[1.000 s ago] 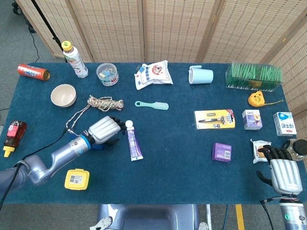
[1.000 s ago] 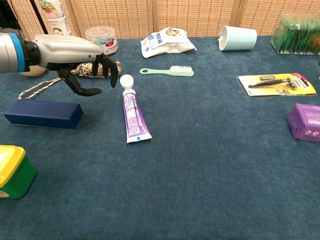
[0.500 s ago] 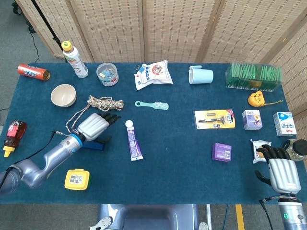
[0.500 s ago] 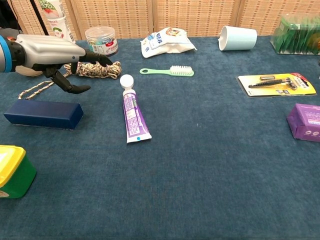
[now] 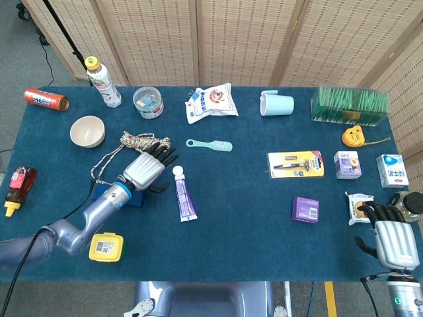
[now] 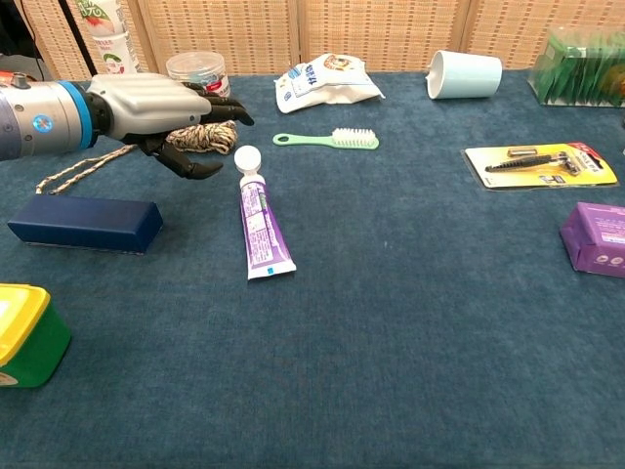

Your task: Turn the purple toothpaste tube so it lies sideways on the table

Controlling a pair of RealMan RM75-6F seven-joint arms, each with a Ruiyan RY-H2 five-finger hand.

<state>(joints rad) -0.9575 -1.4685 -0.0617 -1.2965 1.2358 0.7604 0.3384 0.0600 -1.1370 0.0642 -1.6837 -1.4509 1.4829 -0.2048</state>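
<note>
Toothpaste tube: the purple toothpaste tube (image 5: 184,197) lies flat on the blue table (image 5: 244,218), white cap (image 6: 248,158) toward the far edge, crimped end toward the robot — lengthwise, not sideways.
Left hand: the left hand (image 5: 147,170) hovers just left of the cap, fingers (image 6: 220,114) spread and reaching toward the far edge, thumb hooked below them; it holds nothing and, in the chest view, stands apart from the tube.
Beyond the left fingertips: a coil of rope (image 5: 144,141) sits just past them, one strand trailing back along the arm.
Under the left wrist: a dark blue box (image 6: 84,224) lies on the table, on the near side of the hand.
Behind the left hand: a yellow container (image 5: 106,247) sits beside the forearm, near the front edge.
Further past the left fingers: a mint toothbrush (image 5: 209,144), beyond it a white snack bag (image 5: 212,101), a clear round tub (image 5: 148,102) and a cream bowl (image 5: 87,131).
Right hand: the right hand (image 5: 391,238) hovers at the far right front corner, well apart from the tube — fingers side by side, slightly curled, nothing seen in them.
At the right fingertips: a small snack packet (image 5: 357,207) lies just ahead of them.
Left of the right fingers: a small purple box (image 5: 305,209) and, further off, a razor pack (image 5: 295,164).
</note>
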